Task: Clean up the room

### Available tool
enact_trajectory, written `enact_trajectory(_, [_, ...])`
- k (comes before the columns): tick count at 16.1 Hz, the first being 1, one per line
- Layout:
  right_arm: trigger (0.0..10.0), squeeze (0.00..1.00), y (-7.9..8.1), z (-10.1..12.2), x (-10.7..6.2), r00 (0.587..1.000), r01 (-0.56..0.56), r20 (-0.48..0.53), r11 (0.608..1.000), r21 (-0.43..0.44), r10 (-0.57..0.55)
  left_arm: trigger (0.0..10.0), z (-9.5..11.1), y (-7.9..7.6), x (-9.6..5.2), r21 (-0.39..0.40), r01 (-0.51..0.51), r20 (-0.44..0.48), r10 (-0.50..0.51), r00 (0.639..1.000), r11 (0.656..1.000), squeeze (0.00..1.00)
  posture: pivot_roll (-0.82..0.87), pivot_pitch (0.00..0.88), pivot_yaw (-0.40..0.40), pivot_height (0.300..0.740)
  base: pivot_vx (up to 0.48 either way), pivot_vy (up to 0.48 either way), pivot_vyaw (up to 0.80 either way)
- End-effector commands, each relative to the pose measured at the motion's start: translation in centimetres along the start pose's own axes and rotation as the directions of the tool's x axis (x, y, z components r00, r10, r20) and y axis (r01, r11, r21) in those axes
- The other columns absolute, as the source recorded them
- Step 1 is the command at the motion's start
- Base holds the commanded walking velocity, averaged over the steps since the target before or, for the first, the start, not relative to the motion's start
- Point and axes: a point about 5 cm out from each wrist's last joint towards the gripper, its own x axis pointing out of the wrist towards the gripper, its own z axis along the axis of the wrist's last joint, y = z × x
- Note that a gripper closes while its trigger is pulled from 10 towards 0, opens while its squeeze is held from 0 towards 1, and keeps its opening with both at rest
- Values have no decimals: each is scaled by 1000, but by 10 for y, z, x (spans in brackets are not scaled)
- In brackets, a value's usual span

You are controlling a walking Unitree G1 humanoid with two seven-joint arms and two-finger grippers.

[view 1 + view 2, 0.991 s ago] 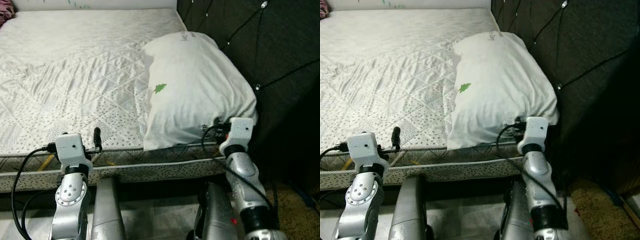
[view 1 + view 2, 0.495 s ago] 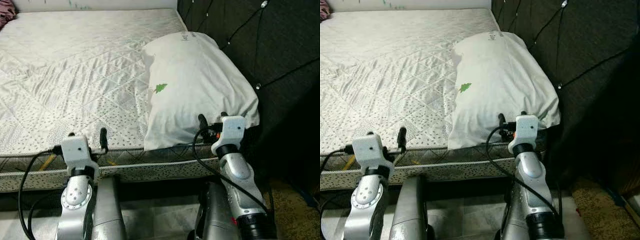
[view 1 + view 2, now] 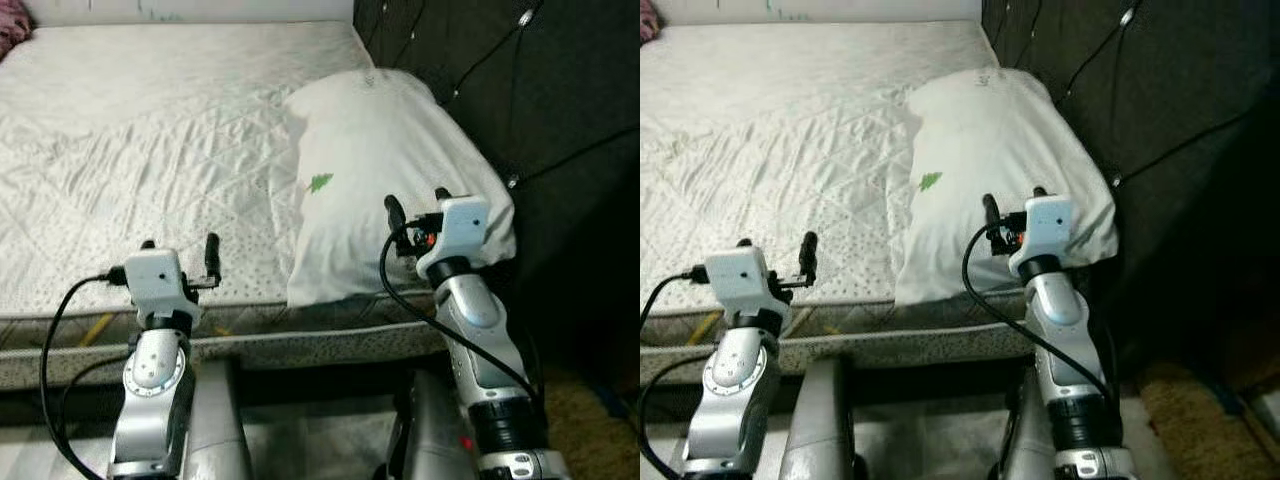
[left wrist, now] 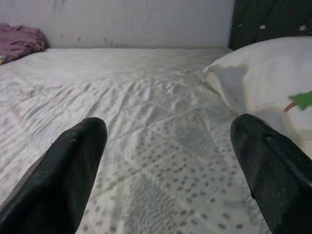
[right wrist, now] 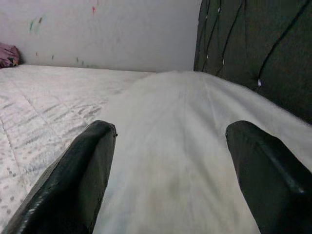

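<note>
Two open tools, right tool (image 5: 165, 161) over pillow (image 3: 390, 170)

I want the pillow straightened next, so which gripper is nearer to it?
Right. The right gripper hangs open over the near end of the white pillow. The left gripper is open too, above the quilted mattress near its front edge, off to the pillow's left.

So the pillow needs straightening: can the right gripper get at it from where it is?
Probably yes. The right gripper hangs open just above the near end of the white pillow, which lies uncovered on the mattress with nothing between them.
</note>
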Motion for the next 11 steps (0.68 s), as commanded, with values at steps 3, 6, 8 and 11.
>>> enact_trajectory(3, [10000,0,1,7,8,1000,-8,12,1000,9,8,10000,10,6,5,4,-30,31,30,999,1000,0,-13,0,-26,600,0,0,0])
enact_trajectory(6, [10000,0,0,9,14,1000,-2,16,1000,15,2,10000,14,4,10,1,-30,38,30,999,1000,0,-8,0,-21,654,0,0,0])
enact_trajectory(8, [10000,0,0,9,13,1000,8,16,1000,22,-8,10000,15,6,11,2,-45,46,45,998,999,0,-7,0,-19,679,0,0,0])
enact_trajectory(11, [10000,0,-1,8,12,1000,23,14,1000,19,-23,10000,15,7,13,9,-72,36,72,997,997,0,-9,0,-16,713,0,0,0])
